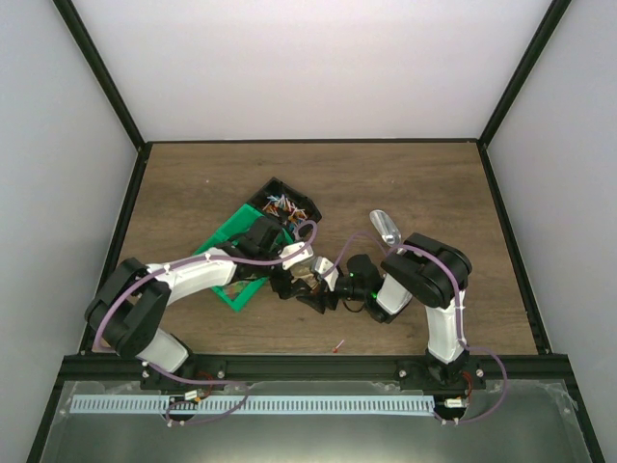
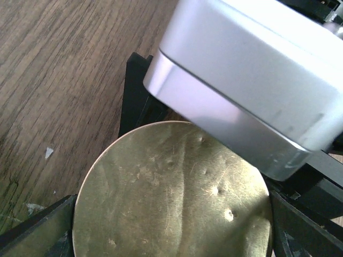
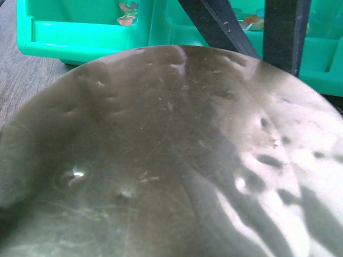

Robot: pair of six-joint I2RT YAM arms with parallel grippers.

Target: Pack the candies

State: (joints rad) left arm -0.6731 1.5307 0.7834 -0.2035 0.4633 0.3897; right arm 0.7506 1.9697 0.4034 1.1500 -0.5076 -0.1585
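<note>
1. Check the left gripper (image 2: 171,230). Its fingers (image 2: 37,225) stand wide apart, one at each side of the lid (image 2: 171,198), and the rim touches both. The gripper is clamped on the lid.
2. Check the right gripper (image 1: 326,289). It meets the left gripper over the table (image 1: 405,174). The lid fills its wrist view and hides its fingers, so you cannot tell how they stand.
3. Locate the candies (image 1: 280,203). Most lie in the black box (image 1: 275,183), at 11 o'clock from the grippers. More lie in the tray (image 3: 80,37) at 9 o'clock. One stray candy (image 1: 337,345) lies on the table at 5 o'clock.
4. Locate the scoop (image 1: 386,228) at 2 o'clock, beside the right arm.
</note>
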